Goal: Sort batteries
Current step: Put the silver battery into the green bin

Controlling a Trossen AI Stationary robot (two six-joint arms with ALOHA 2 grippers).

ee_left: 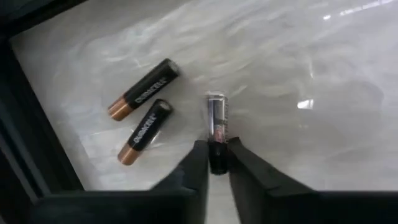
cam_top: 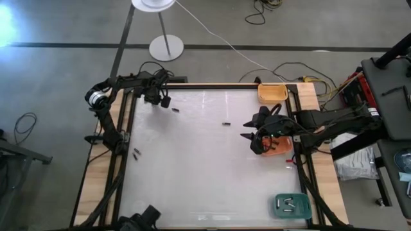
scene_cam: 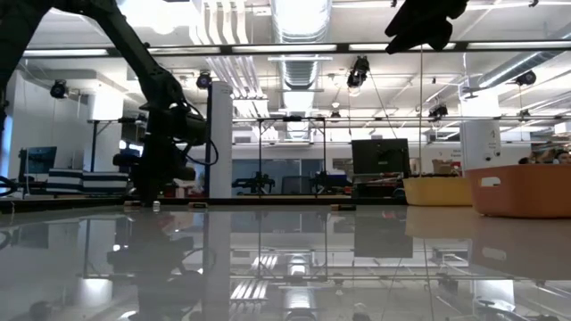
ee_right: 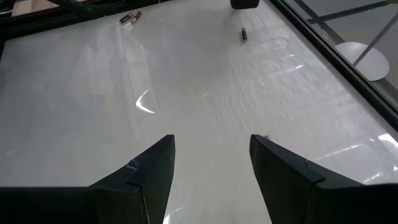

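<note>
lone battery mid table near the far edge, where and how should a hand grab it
The lone battery lies flat on the bare white tabletop, apart from the others. Best come from straight above and pinch across its round middle, fingers on its two long sides, so it probably won't roll or tilt. The open right hand is closest.

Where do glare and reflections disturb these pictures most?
Low view: the glossy table mirrors the ceiling lights and room. Left wrist view: a bright glint beside the silvery battery in the left tool. Right wrist view: white streaks cross the tabletop.
</note>
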